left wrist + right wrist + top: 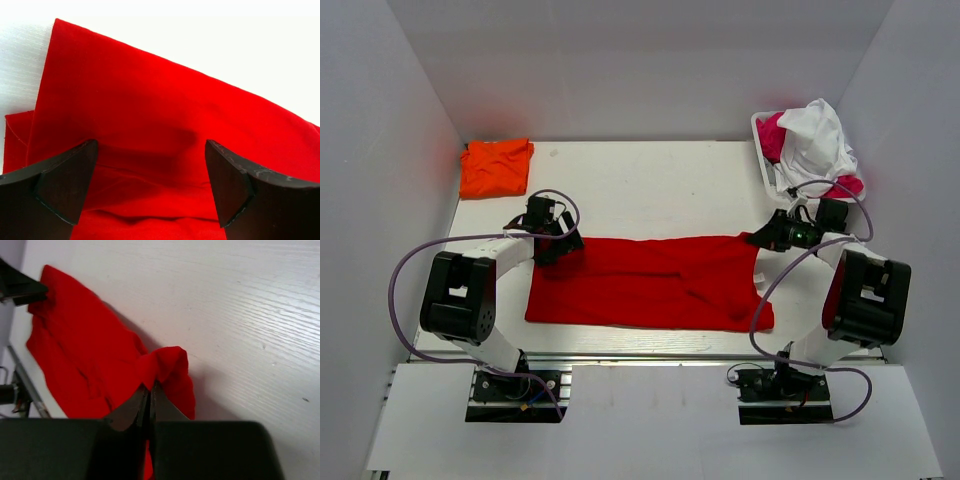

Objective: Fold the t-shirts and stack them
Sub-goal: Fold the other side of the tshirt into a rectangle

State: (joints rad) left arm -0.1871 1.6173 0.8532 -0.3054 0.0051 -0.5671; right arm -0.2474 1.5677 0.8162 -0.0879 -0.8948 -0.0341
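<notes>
Red t-shirt (650, 285) pinched by right hand (150, 385); left hand (151, 145) spread — orange t-shirt (496, 168), basket (763, 162) behind

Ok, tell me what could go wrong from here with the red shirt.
1. The right gripper pinches only a small bunch of the red t-shirt, so the cloth may slip out when pulled.
2. The left gripper is open over the shirt's far left corner and holds nothing. If the right one pulls alone, the cloth could drag and bunch, spoiling the fold.
</notes>
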